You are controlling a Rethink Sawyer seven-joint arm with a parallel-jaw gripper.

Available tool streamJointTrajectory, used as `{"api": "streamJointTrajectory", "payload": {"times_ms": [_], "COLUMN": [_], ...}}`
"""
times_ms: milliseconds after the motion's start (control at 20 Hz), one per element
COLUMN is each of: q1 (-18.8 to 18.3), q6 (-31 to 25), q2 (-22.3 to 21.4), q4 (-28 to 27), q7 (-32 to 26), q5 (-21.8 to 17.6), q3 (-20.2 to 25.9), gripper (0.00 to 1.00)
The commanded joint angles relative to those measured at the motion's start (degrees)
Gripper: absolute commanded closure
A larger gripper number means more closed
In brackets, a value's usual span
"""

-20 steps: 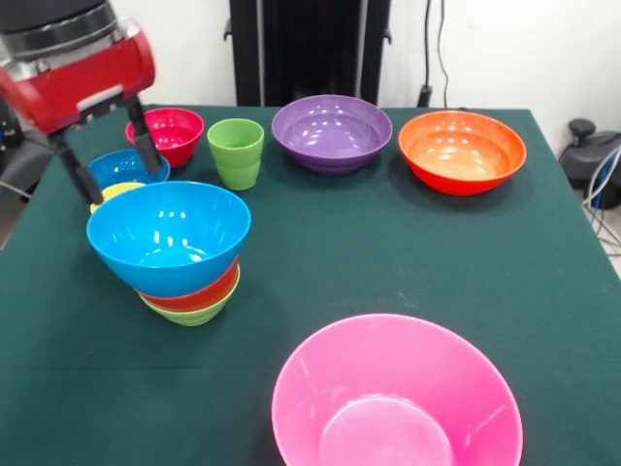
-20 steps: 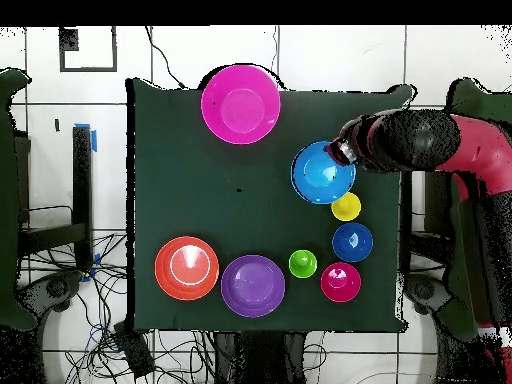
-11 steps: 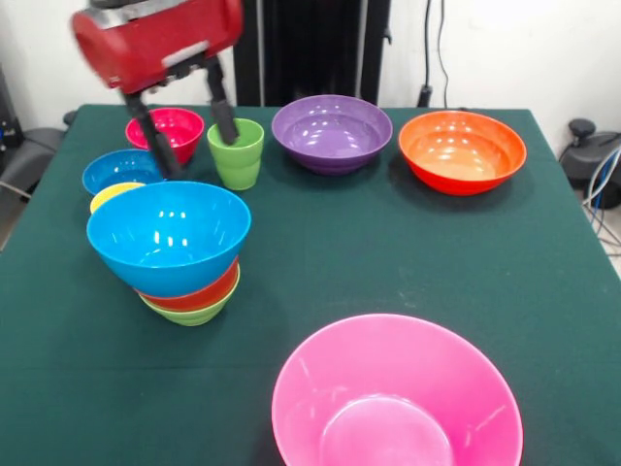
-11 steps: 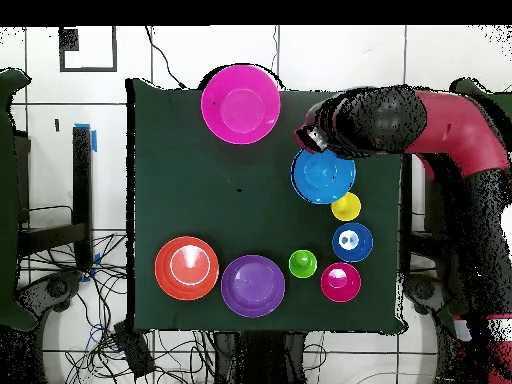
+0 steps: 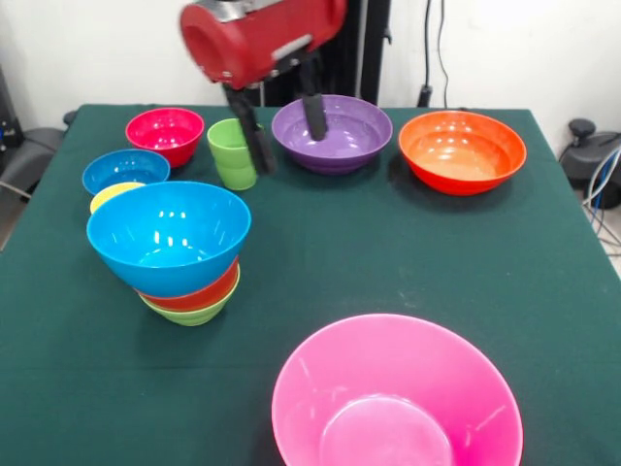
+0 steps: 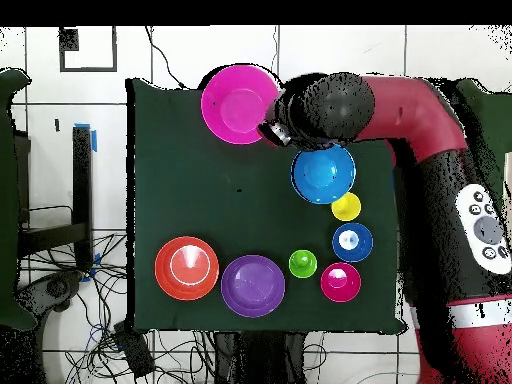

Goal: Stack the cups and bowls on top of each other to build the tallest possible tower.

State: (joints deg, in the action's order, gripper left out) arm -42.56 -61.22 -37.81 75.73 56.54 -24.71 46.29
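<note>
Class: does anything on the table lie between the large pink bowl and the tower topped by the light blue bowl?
Nothing visible does. Only bare green cloth separates the pink bowl from the tower; the open gripper hangs higher up, holding nothing.

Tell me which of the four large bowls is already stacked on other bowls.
The light blue bowl. It sits on the orange-red bowl and small green bowl, while the pink, purple and orange bowls rest alone on the table.
</note>
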Motion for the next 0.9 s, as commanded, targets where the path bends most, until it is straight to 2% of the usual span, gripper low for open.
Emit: {"api": "streamJointTrajectory", "payload": {"times_ms": [50,350,450,650,750,900], "q1": [5.32,7.63,8.21,10.78,12.36,14.26], "q6": [-2.11,-1.63,-0.57,1.83,1.68,2.07], "q2": [1.34,0.79,0.58,-0.67,-1.18,-1.76], "q4": [-3.21,-3.72,-4.03,-5.50,-6.59,-7.54], "q7": [15.00,17.47,17.87,22.82,24.19,26.58], "q5": [0.38,1.70,1.01,-1.82,-3.60,-4.26], "q3": [-7.76,-9.60,-10.54,-13.84,-15.56,-17.43], "gripper": [0.00,0.00,0.00,0.00,0.00,0.00]}}
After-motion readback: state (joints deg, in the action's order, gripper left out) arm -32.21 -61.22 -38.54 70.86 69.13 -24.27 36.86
